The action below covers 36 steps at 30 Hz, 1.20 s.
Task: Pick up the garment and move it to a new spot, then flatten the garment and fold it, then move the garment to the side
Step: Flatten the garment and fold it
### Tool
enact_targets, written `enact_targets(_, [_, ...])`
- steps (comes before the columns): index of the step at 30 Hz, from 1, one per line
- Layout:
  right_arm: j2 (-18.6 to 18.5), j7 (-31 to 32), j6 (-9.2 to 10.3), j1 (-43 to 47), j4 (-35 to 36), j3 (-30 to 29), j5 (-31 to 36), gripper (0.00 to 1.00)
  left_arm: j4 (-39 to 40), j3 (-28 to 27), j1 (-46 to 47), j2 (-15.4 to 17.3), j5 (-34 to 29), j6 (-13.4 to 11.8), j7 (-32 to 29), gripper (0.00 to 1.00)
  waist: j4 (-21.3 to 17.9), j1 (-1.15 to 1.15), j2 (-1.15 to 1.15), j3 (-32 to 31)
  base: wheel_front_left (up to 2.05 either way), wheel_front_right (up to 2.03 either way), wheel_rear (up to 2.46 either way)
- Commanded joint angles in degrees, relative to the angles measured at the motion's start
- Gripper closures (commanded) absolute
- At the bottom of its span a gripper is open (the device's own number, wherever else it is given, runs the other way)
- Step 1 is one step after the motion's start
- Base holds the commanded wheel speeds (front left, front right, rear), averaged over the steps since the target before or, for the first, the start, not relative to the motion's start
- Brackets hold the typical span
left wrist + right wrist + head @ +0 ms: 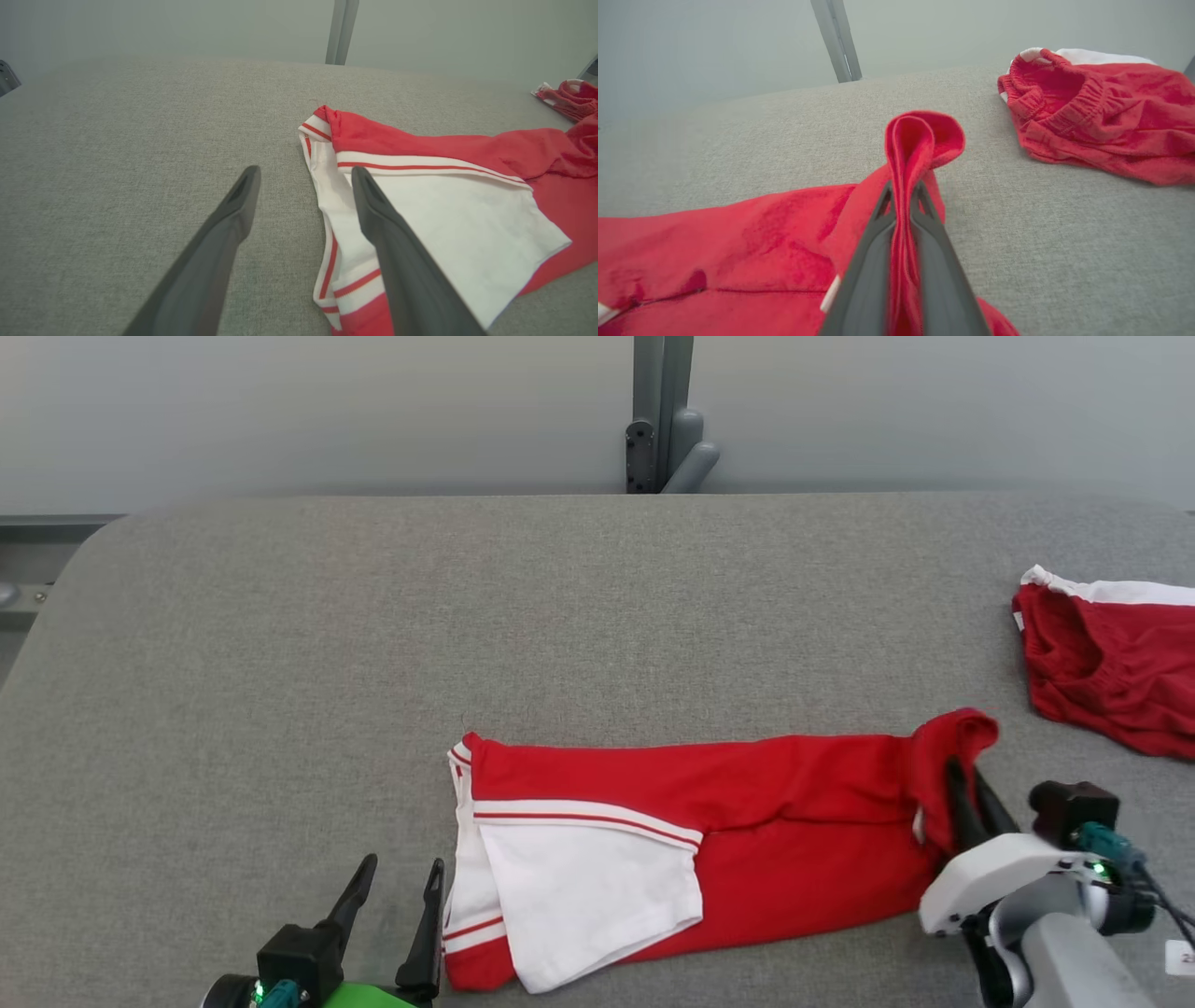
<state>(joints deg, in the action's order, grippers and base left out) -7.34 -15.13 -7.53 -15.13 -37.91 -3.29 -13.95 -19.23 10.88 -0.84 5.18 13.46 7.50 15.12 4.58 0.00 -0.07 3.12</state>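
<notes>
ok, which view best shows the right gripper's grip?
Right wrist view: right gripper shut on a raised fold of the red shirt, close up. Head view: smaller, from behind. Left wrist view: the shirt's sleeve end.

Observing grey fabric-covered table [280, 663], far left corner rounded. Noting red garment [794, 803] with white panel lying folded near the front edge, centre to right, its right end standing up off the cloth. Logging second red garment [1111, 663], white-trimmed and crumpled, resting at far right, well apart from the first
</notes>
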Motion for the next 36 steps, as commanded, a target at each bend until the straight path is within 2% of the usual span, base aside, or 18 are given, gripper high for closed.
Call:
enact_targets(1, [-0.01,0.01,0.08,1.19,1.42,2.67,-1.46,1.00,-0.22,0.08,0.24,0.11,0.00,-0.04,-0.01,0.00,-0.30,0.00,0.07,-0.28,0.00,0.00,0.00])
enact_targets(4, [-0.53,0.01,0.08,2.56,4.58,11.78,-5.77,1.00,-0.37,0.49,0.41,0.06,0.13,-0.07,-0.01,0.00,-0.41,0.00,0.07,-0.65,0.00,0.00,0.00])
enact_targets(6, [-1.32,0.01,0.08,2.71,7.76,22.51,-11.74,1.00,-0.57,1.21,0.52,-0.07,0.15,-0.07,-0.01,0.00,0.09,0.00,0.07,-1.02,0.00,0.00,0.00])
enact_targets(11, [-0.47,1.19,0.07,0.38,9.21,33.21,-17.13,1.00,-0.78,1.94,1.06,0.05,0.27,-0.07,-0.01,0.00,2.40,0.00,0.07,-1.01,0.00,0.00,0.00])
enact_targets(15, [0.56,1.33,0.07,-1.99,7.96,39.55,-19.50,1.00,-0.91,2.71,1.47,0.02,-0.09,-0.08,-0.01,0.00,5.24,0.00,0.07,-0.88,0.00,0.00,0.00])
enact_targets(25, [3.48,0.35,0.07,-7.93,2.62,47.24,-22.08,1.00,-1.79,4.84,2.23,-0.53,0.42,-0.08,-0.01,0.00,11.98,0.00,0.07,-0.11,0.00,0.00,0.00])
enact_targets(31, [4.20,-0.09,0.07,-10.90,-1.40,48.52,-23.39,1.00,-2.18,5.42,2.66,-0.76,0.72,-0.08,-0.01,0.00,15.93,0.00,0.07,0.50,0.00,0.00,0.00])
enact_targets(35, [4.31,-0.07,0.07,-11.98,-1.06,47.81,-24.31,0.98,-2.35,5.34,2.56,-0.74,0.86,-0.08,-0.01,0.00,16.83,0.00,0.07,0.83,0.00,0.00,0.00])
enact_targets(36, [4.23,-0.07,0.07,-11.98,-0.98,47.20,-24.47,0.12,-2.37,5.26,2.52,-0.77,0.83,-0.08,-0.01,0.00,16.84,0.00,0.07,0.88,0.00,0.00,0.00])
